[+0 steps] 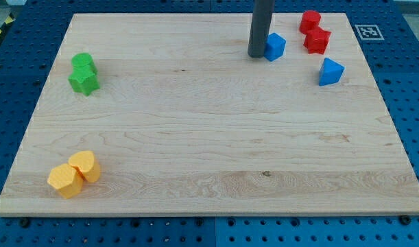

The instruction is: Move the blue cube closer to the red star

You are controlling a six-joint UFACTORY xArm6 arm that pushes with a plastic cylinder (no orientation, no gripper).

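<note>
Rod descends from the view's top edge, my tip [256,55] planted on the desk [195,137] in the upper right quarter, touching or just shy of the left face of the blue cube [275,46] — contact cannot be resolved. No gripper on this arm, so nothing is held; the rod only meets the cube side-on. Blue cube sits near the desk's top edge, with the red pair to its right: a red block [309,20] of rounded outline nearest the top edge, and the red star [317,40] just below it, the two touching. Cube and star are near each other but apart, bare wood between them. A second blue block [330,71], wedge-like, lies below the star toward the view's right edge, separate from everything. Far left: a green block [82,63] resting against a green star [84,81] beneath it. Bottom left corner — two yellow-orange blocks, one [84,166] up and right, the other [64,180] down and left, pressed together; the upper looks heart-shaped, the lower hexagonal.
</note>
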